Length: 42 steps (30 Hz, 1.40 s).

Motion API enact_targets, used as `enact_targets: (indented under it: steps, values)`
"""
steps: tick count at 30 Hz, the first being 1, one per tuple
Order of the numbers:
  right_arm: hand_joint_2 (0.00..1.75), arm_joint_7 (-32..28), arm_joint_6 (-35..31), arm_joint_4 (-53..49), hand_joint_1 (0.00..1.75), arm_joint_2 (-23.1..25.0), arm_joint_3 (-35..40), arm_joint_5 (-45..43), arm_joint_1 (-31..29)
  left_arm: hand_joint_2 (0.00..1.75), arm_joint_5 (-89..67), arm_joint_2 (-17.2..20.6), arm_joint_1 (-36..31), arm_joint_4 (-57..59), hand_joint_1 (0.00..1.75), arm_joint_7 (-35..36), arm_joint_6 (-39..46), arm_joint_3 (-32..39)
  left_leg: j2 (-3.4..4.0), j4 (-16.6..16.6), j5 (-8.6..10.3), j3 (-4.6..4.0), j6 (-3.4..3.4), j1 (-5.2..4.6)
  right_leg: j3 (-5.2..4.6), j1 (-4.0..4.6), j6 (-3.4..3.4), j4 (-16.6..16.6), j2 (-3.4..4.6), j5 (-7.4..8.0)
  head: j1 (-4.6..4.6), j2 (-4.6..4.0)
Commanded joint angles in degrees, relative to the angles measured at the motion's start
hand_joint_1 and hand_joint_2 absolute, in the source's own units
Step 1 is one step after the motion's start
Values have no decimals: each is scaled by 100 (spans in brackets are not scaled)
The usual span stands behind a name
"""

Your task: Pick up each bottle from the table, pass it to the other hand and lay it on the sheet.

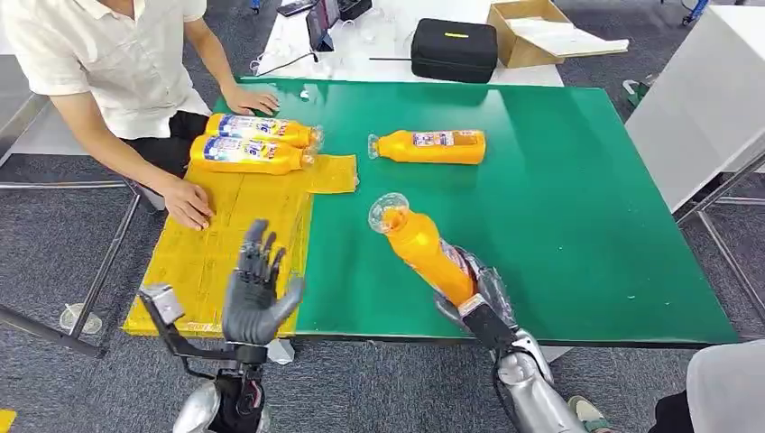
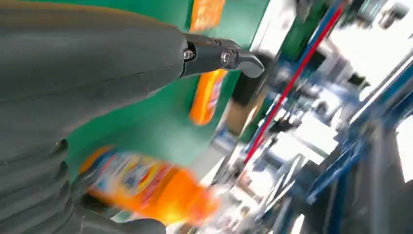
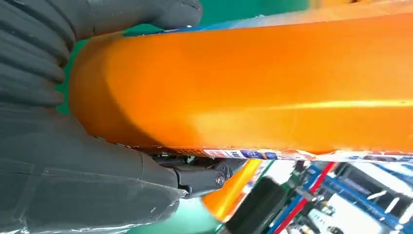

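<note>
My right hand (image 1: pixel 476 290) grips an orange bottle (image 1: pixel 420 244) by its lower body and holds it above the green table (image 1: pixel 577 207), clear cap tilted up and to the left. The same bottle (image 3: pixel 253 83) lies across my palm (image 3: pixel 73 175) in the right wrist view. My left hand (image 1: pixel 254 287) is raised over the yellow sheet (image 1: pixel 225 244), fingers spread, holding nothing. Two orange bottles (image 1: pixel 257 129) (image 1: pixel 245 155) lie side by side at the sheet's far end. Another orange bottle (image 1: pixel 431 146) lies on the green table further back. The held bottle (image 2: pixel 146 185) shows blurred past my left hand (image 2: pixel 87 73).
A person in a white shirt sits at the left, one hand (image 1: pixel 188 204) on the yellow sheet and the other hand (image 1: pixel 253 97) on the table's far left corner. Behind the green table stand a black case (image 1: pixel 454 50) and an open cardboard box (image 1: pixel 528 32).
</note>
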Motion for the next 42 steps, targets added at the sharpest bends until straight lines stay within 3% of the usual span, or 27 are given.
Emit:
enact_targets:
  steps: [1,3,11,18,40,41,42]
  values:
    - [175,12,525,-5,175,313,649,225,-477,175,-642,246,-468,981,0,-47,-357,-653,8,2,-9,22,-9,7,18,8,-18,2,10,-7,2,0]
    - [175,48,616,190,175,405,949,407,-778,175,-918,209,-643,1197,0,-151,-384,-820,16,3,-4,17,-11,6,13,6,-14,3,16,-3,2,0]
    - [175,97,709,165,175,577,1236,503,-988,175,-1277,115,-826,1384,0,-275,-93,-830,7,1,2,12,-9,6,12,5,-11,2,6,-2,2,0]
    - [175,222,725,-349,175,617,1684,548,-899,175,-769,-78,-987,1594,0,-37,-143,-521,2,3,3,9,-11,7,11,7,-14,5,1,-5,2,0]
    - [175,59,674,86,175,763,1948,254,-778,175,161,-132,-1012,1038,0,-47,-294,-450,0,1,4,5,-8,9,8,8,-9,0,-2,-3,2,0]
    - [175,59,674,86,175,763,1948,254,-778,175,161,-132,-1012,1038,40,-47,-294,-450,0,3,0,12,-9,10,16,9,-13,1,-1,-7,4,0]
    - [175,61,705,120,175,772,1939,230,-778,175,203,-133,-1023,1049,175,-63,-281,-460,0,6,-4,18,-10,12,22,11,-16,4,0,-10,4,0]
